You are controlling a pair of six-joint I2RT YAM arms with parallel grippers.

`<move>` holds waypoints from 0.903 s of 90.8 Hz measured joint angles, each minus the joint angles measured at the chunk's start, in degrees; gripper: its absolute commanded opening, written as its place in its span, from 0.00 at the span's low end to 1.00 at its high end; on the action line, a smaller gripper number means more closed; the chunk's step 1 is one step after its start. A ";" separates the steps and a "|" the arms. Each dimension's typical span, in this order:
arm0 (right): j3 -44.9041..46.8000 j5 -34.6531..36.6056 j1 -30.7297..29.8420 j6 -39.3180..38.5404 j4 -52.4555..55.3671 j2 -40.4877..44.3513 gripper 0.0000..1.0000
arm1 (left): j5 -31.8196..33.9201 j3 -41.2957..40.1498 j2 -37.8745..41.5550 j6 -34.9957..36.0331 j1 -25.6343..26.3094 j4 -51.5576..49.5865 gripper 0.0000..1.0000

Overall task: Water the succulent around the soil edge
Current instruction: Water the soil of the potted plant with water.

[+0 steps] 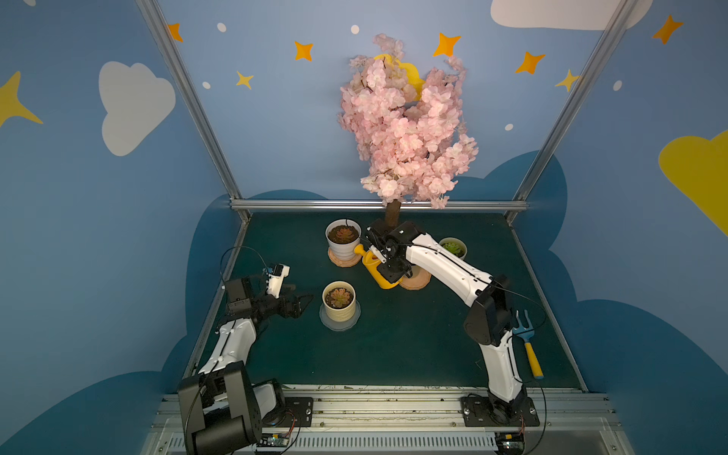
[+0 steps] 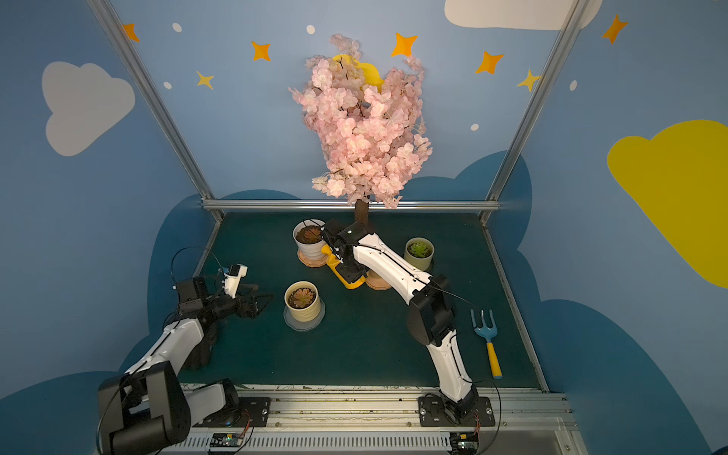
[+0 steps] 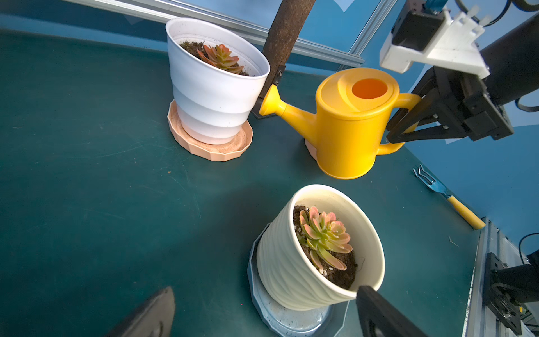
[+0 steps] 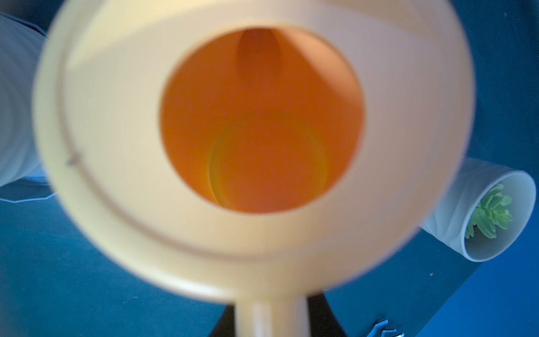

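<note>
My right gripper (image 3: 392,132) is shut on the handle of the yellow watering can (image 1: 372,268), which stands upright and low over the mat. Its spout (image 3: 269,102) sits close beside the wall of the white pot (image 1: 343,248), just under the rim. That pot holds a reddish succulent (image 3: 221,58) in dark soil. In the right wrist view the can's round opening (image 4: 262,119) fills the picture. My left gripper (image 1: 303,301) is open and empty, left of the cream pot (image 1: 338,311) with a pink-green succulent (image 3: 323,236).
A pale green pot (image 2: 418,254) with a green succulent stands at the back right. A peach saucer (image 1: 417,280) lies just to the right of the can. The blossom tree's trunk (image 1: 392,212) rises behind the white pot. A blue-and-yellow hand rake (image 2: 488,342) lies by the right edge.
</note>
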State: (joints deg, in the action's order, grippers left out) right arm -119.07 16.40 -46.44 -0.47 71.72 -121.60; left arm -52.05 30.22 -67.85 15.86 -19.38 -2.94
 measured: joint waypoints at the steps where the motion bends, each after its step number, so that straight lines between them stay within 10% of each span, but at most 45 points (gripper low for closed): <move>1: 0.00 0.00 0.00 0.00 0.00 0.00 0.00 | 0.00 0.00 0.00 -0.02 0.00 0.00 1.00; 82: 16.20 -0.35 -0.42 0.81 -10.88 9.33 0.00 | 0.00 -0.02 0.02 0.00 0.00 0.00 1.00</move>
State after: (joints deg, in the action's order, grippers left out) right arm -102.87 16.05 -46.85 0.34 60.84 -112.27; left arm -52.05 30.20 -67.83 15.86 -19.38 -2.94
